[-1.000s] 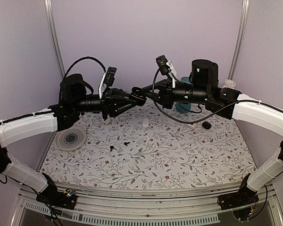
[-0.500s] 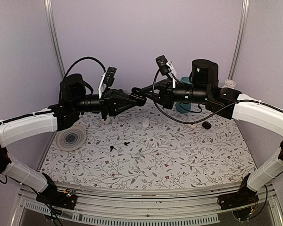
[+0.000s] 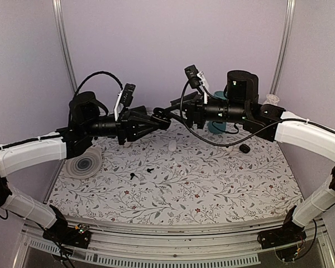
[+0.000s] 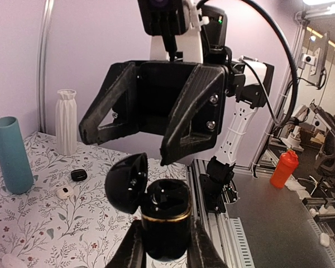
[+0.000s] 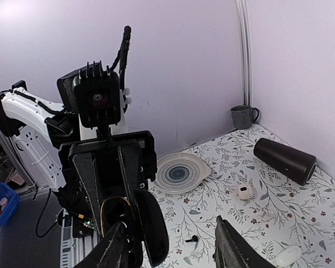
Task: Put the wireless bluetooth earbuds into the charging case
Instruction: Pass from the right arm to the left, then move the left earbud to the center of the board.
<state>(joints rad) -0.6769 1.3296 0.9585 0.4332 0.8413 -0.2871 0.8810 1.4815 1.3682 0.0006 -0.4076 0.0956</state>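
My left claw (image 4: 165,248) is clamped tight on the lower body of the case (image 4: 166,215). It holds the case upright in the air, well above the table (image 3: 212,184), with the lid (image 4: 125,181) swung back to one side. My right claw (image 5: 176,254) stands partly open just in front of the case, with nothing between its fingers. The earbuds (image 3: 149,169) lie close together on the patterned cloth below, well apart from both claws.

As I read it, the case is open and the job now is to fetch the first earbud. I'd leave the left grip low on the body so the mouth is unobstructed, and hold the case level. I'd take the right claw down with its jaws narrowed and pinch one earbud by its head, so the stem hangs free to drop into its well. It is tiny and could easily twist or flick away under a careless squeeze.

Only the overhead view shows both earbuds, but there the case is lost among the dark claws. The left wrist view gives me the open mouth and its gold rim, though the inside is too dark to read. The right wrist view shows the back of the lid and part of the gold rim, beside my own finger, and one earbud on the table below.
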